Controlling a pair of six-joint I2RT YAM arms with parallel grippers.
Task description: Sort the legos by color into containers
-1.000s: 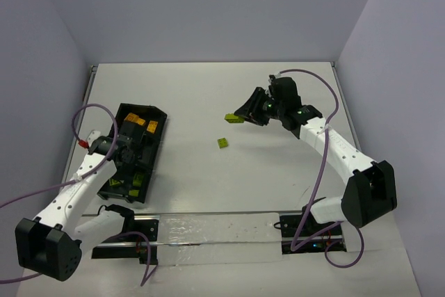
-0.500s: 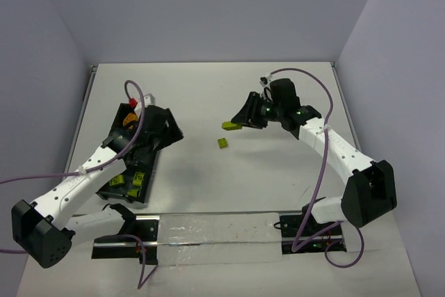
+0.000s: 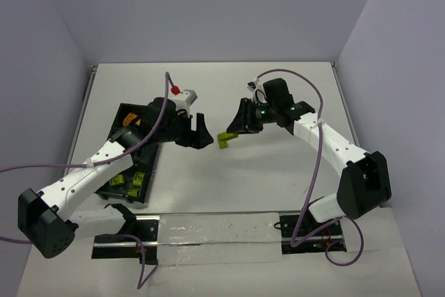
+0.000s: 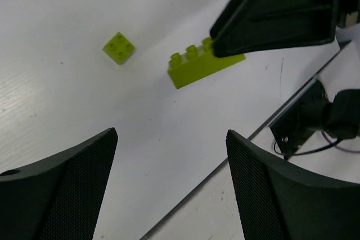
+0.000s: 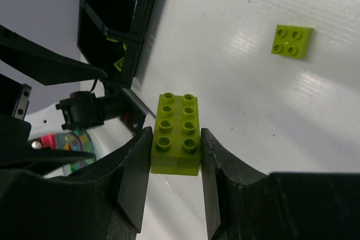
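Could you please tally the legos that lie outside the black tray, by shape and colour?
Lime-green eight-stud brick, clamped in the right gripper: 1
Lime-green four-stud square brick, loose on the table: 1
Total: 2

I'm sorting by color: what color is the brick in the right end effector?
Lime green; the brick shows best in the right wrist view.

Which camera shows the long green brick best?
Right wrist view: the long green brick is close, all eight studs showing, pinched between the jaws. Left wrist view shows its side, partly hidden. Top view shows only a speck.
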